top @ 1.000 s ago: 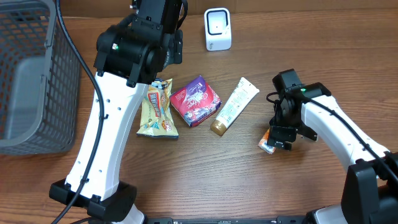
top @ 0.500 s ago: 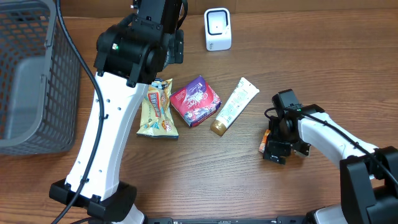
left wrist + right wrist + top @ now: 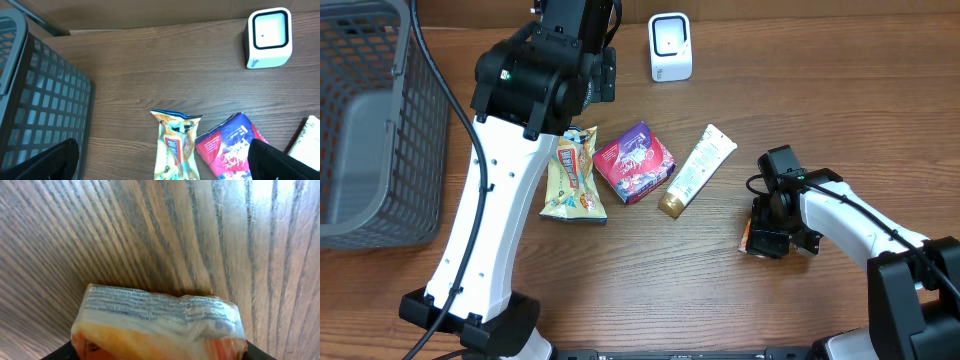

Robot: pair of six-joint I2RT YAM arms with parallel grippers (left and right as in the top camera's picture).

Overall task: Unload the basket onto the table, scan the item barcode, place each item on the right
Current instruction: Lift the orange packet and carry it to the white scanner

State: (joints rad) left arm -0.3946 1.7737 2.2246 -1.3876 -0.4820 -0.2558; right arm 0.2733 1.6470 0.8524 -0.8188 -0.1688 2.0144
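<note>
A small orange packet [image 3: 160, 325] with a clear printed end lies on the wooden table at the right, and only its left edge [image 3: 746, 238] shows from above. My right gripper [image 3: 770, 240] stands straight over it, and its black fingers press on both sides of the packet in the right wrist view. The white barcode scanner [image 3: 670, 47] stands at the back centre, its dark-framed window [image 3: 269, 37] facing up. High over the table's left half, my left gripper [image 3: 167, 165] hangs wide open and holds nothing.
A grey mesh basket [image 3: 360, 130] fills the left edge. A yellow snack bag [image 3: 572, 175], a red and purple pouch [image 3: 635, 162] and a white tube with a gold cap [image 3: 697, 170] lie in a row mid-table. The left arm's white links cross the left-centre.
My right gripper came down over the orange packet and its fingers closed in on it. The left arm and the other items have not moved.
</note>
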